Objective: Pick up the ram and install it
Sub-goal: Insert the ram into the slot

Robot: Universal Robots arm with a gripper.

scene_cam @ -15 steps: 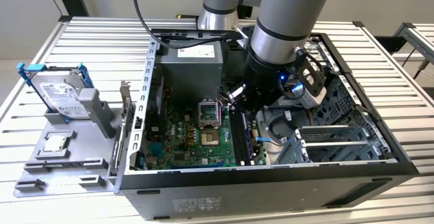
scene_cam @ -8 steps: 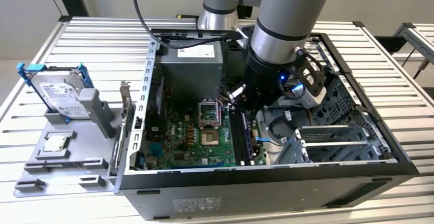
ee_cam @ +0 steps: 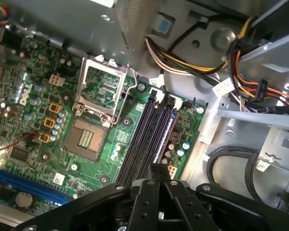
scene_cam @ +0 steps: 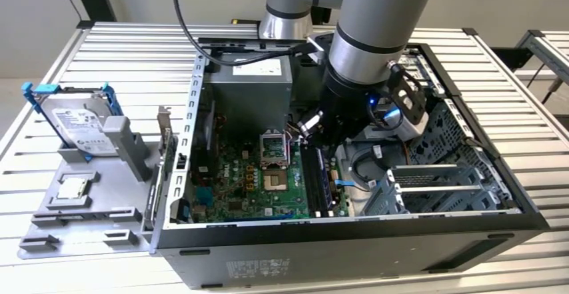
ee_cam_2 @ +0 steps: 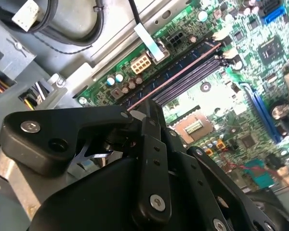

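Observation:
The ram (ee_cam_2: 183,70) is a thin dark stick standing on edge in one of the long memory slots on the green motherboard (ee_cam: 38,106), inside the open computer case (scene_cam: 356,241). In the exterior view the ram (scene_cam: 322,174) runs along the board's right side, beside the processor socket (scene_cam: 274,151). My gripper (scene_cam: 313,133) reaches down into the case over the stick's far end. In both wrist views the black fingers (ee_cam: 149,185) meet at the ram's (ee_cam: 163,134) top edge, and the gripper (ee_cam_2: 147,109) is shut on it.
A grey tray (scene_cam: 89,207) at the exterior view's left carries a silver hard drive in a blue bracket (scene_cam: 80,124) and a square silver processor chip (scene_cam: 71,187). Bundled cables (ee_cam: 183,57), the power supply (scene_cam: 253,87) and a metal drive cage (scene_cam: 444,187) crowd around the slots.

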